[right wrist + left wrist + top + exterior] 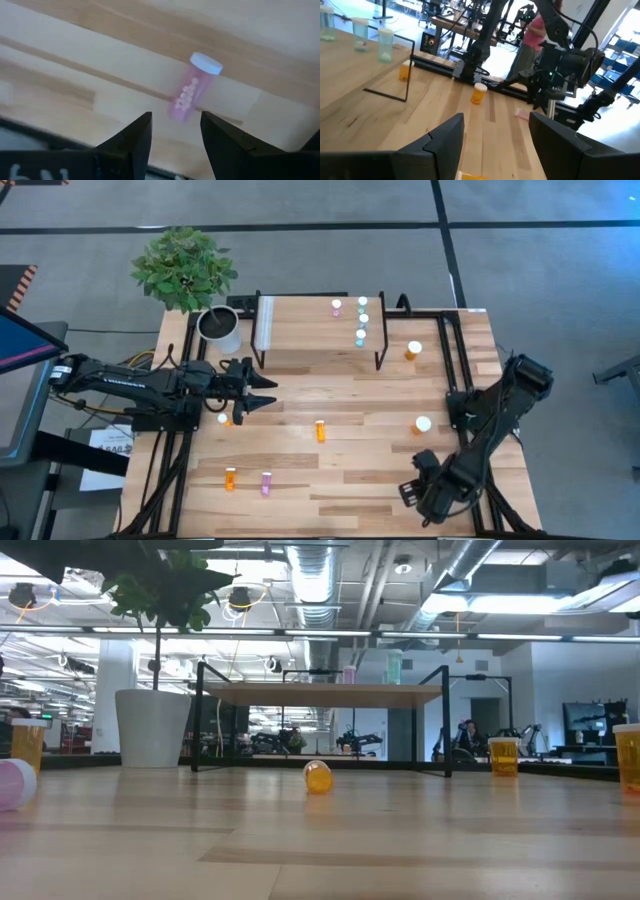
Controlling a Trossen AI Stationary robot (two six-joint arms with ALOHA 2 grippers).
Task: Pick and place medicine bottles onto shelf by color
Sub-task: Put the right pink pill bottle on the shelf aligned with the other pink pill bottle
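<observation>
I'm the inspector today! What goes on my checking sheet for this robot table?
Surface: wooden table, nothing spilled seen.
Job's things: shelf holds one pink bottle and three teal bottles; orange bottles sit loose on the table.
Clutter: potted plant.
Grippers: left gripper open, empty; right gripper open above a lying pink one.
Cables: wires beside the left arm's base.
Surroundings: grey floor; a person beyond the table.

Pink medicine bottle (192, 86) with white cap lying on its side on the wooden table (75, 60), right gripper (175, 131) fingers parted above it
</observation>
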